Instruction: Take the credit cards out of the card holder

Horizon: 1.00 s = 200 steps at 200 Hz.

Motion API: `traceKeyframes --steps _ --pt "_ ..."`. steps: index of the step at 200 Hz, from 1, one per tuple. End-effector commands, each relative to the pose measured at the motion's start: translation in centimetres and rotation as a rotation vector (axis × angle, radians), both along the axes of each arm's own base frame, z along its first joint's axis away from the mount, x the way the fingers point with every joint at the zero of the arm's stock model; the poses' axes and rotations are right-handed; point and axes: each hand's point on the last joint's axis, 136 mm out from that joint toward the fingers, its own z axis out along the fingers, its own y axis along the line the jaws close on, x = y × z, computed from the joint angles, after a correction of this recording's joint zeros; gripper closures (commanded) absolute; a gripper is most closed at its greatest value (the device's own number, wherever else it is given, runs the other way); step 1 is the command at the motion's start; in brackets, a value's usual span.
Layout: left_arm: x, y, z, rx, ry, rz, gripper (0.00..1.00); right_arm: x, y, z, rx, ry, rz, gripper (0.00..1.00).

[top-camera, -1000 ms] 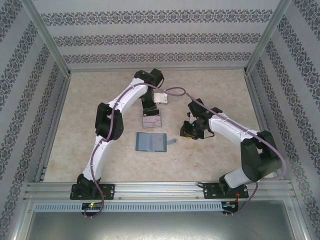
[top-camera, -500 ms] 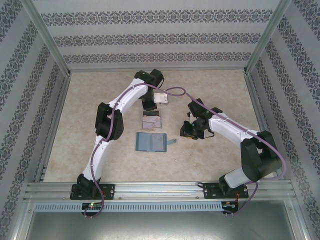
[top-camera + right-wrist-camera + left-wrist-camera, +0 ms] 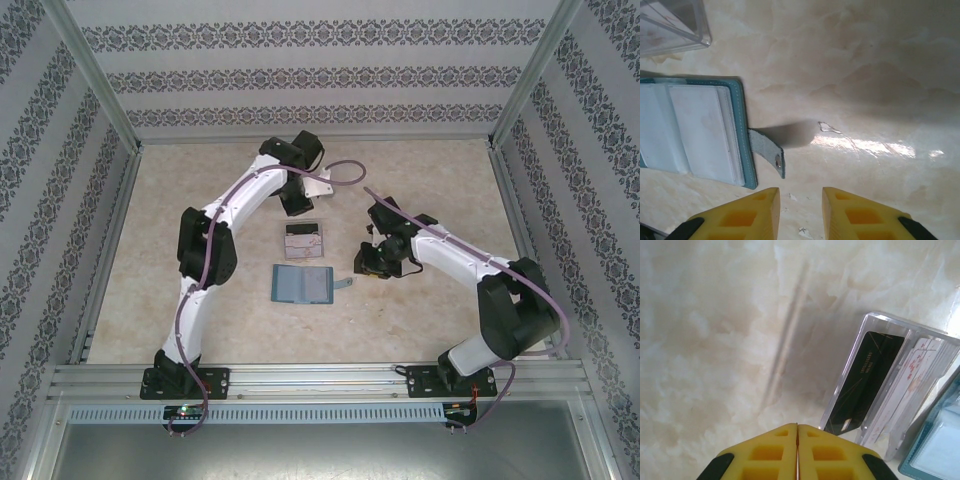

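The teal card holder (image 3: 302, 284) lies open and flat mid-table, its pale inner panels (image 3: 695, 130) up and its strap tab (image 3: 769, 150) sticking out to the right. Just behind it stands a clear plastic tray (image 3: 303, 240) holding a black credit card (image 3: 865, 382) and a whitish credit card with red marks (image 3: 912, 375). My left gripper (image 3: 798, 427) is shut with nothing seen in it. It hovers behind the tray (image 3: 880, 320), and a corner of the holder (image 3: 940, 440) shows beside it. My right gripper (image 3: 800, 200) is open and empty, low over the table just right of the strap tab.
Patterned walls and metal rails enclose the marbled table (image 3: 180, 250). A thin dark streak (image 3: 790, 325) runs across the surface in front of the left gripper. Small white flecks (image 3: 802, 231) lie between the right fingers.
My left arm has risen slightly. The right gripper shifted slightly toward the holder. Both jaws kept their openings.
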Motion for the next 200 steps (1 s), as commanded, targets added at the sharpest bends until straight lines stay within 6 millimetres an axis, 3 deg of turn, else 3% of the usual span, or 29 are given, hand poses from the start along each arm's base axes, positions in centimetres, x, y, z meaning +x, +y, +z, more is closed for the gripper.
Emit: traceKeyframes --steps 1,87,117,135,200 --pt "0.3 0.3 2.2 -0.062 -0.062 0.153 0.91 0.6 1.3 0.5 0.014 -0.009 0.012 0.71" --pt "-3.5 0.5 2.5 -0.279 -0.015 0.518 0.91 -0.1 5.4 -0.8 0.039 0.039 0.106 0.71" --pt "-4.7 0.2 2.3 -0.391 -0.005 0.633 0.91 -0.4 5.7 -1.8 0.023 0.061 0.117 0.71" --pt "-4.9 0.2 1.8 -0.467 0.005 0.731 1.00 -0.5 5.5 -2.3 0.007 0.071 0.118 0.71" --pt "-5.6 1.2 -0.1 -0.621 0.138 0.989 1.00 -0.6 4.9 -3.9 -0.039 0.090 0.119 0.71"
